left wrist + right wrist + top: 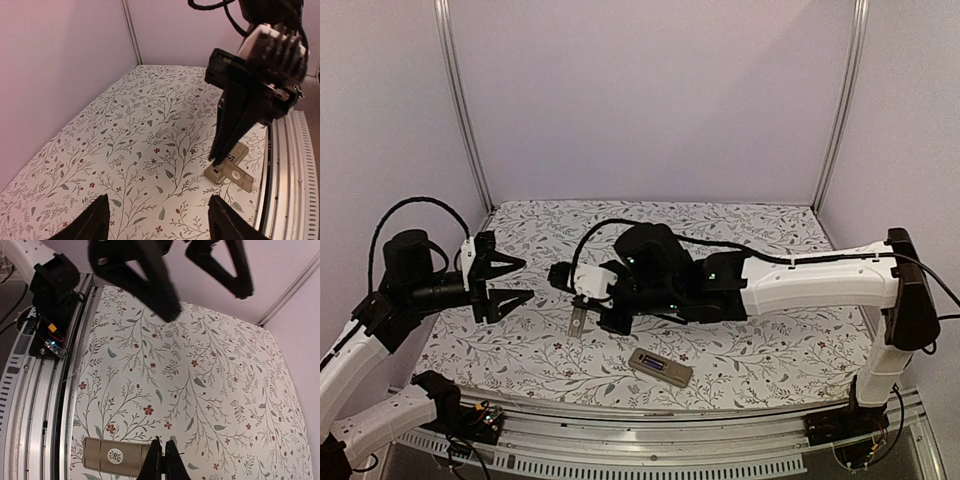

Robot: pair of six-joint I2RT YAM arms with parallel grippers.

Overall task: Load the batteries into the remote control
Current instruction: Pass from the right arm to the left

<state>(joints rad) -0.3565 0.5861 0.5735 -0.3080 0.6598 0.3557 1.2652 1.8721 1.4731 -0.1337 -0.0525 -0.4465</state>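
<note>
Remote control (660,367) at the near edge of the floral cloth (750,225), both grippers beyond it.
We find the remote lying flat, a dark strip showing on its upper face. Further in, the right gripper (162,462) has its fingertips pressed together at the end of a flat tan plate (110,456) (whether it pinches the plate, we cannot tell). Farthest, to the left, the left gripper (528,279) hovers with jaws spread wide, holding nothing.

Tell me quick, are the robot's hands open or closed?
Left gripper: open, empty.
Right gripper: closed, tips at the tan battery cover edge; grip cannot be told.
</note>
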